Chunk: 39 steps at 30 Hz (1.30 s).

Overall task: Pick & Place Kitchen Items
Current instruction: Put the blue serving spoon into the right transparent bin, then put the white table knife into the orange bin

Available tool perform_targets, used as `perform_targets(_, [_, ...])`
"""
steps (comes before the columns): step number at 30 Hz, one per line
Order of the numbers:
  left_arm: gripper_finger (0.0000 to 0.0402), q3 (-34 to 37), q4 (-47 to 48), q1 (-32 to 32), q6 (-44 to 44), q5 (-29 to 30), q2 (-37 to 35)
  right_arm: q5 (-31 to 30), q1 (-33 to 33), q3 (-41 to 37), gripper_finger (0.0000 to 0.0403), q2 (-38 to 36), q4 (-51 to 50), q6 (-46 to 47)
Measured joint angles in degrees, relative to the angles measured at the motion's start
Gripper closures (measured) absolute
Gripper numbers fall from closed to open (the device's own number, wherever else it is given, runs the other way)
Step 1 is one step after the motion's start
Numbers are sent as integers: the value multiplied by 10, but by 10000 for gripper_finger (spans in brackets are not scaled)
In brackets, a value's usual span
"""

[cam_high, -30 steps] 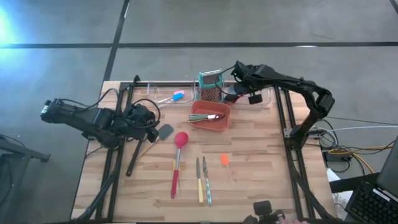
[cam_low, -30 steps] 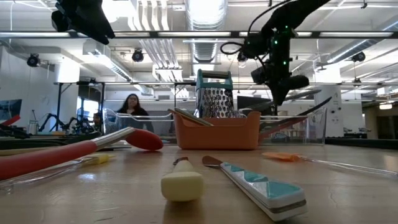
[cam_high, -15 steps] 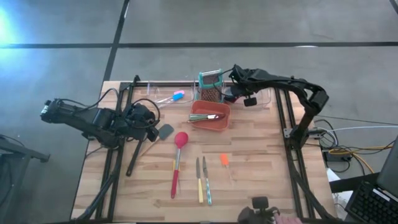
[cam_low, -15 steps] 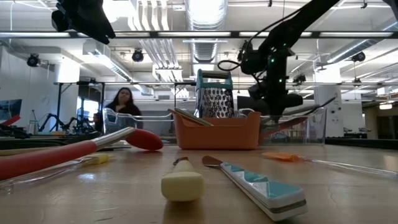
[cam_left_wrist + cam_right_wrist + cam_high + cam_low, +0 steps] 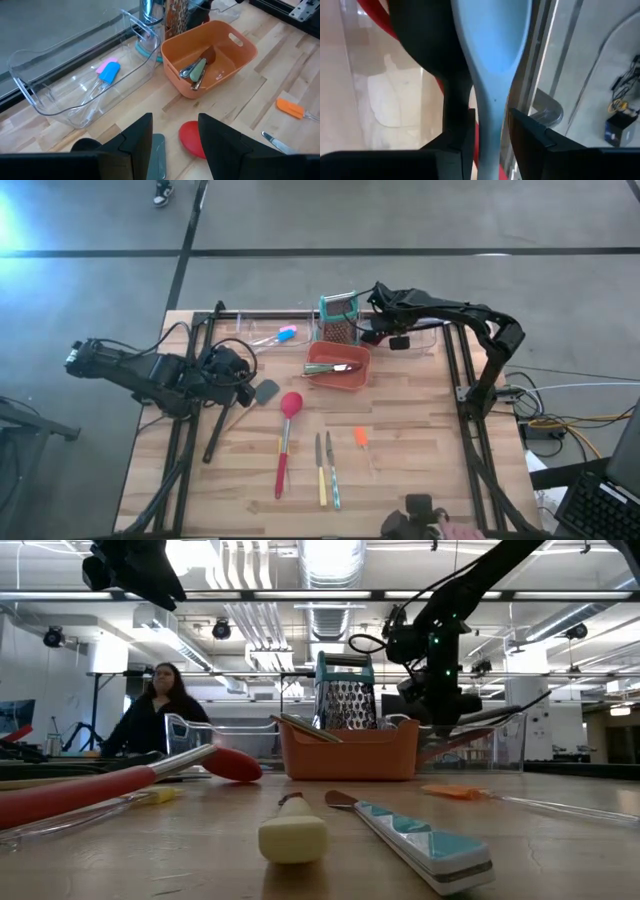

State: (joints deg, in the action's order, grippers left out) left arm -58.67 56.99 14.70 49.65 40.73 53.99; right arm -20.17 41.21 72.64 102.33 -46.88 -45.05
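Placing is the step: my right pincer, upper centre of the high view beside the grater, straddles a pale blue spoon in the clear tray, fingers just opened to let it go. Next: leave the spoon, back away. Since a second ago it dropped lower. Left pincer waits open.

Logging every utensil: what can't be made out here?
Low view: the red-orange plastic bin hides its contents behind its wall.
High view: the right gripper covers part of the clear plastic tray at the back.
Right wrist view: the pale blue spoon fills the picture; its ends are cut off.
Left wrist view: the open left gripper hides part of the round red spoon head.
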Motion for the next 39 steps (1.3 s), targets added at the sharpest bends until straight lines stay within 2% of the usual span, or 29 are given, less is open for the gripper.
perform_targets(6, [239, 0, 0, 0, -2, 3, 0, -1, 0, 0, 300, -18, -18, 34])
perform_targets(12, [239, 0, 0, 0, -2, 9, 0, 2, -1, 0, 309, -69, -34, 79])
perform_targets(19, [239, 0, 0, 0, -2, 9, 0, 65, -6, 0, 325, -171, -42, 138])
perform_targets(25, [239, 0, 0, 0, -2, 9, 0, 95, -31, -1, 339, -284, -58, 220])
perform_targets(32, [239, 0, 0, 0, -2, 9, 0, 107, -109, -3, 349, -399, -100, 387])
perform_targets(39, [238, 0, 0, 0, -2, -1, 0, 173, -251, -24, 364, -470, -99, 548])
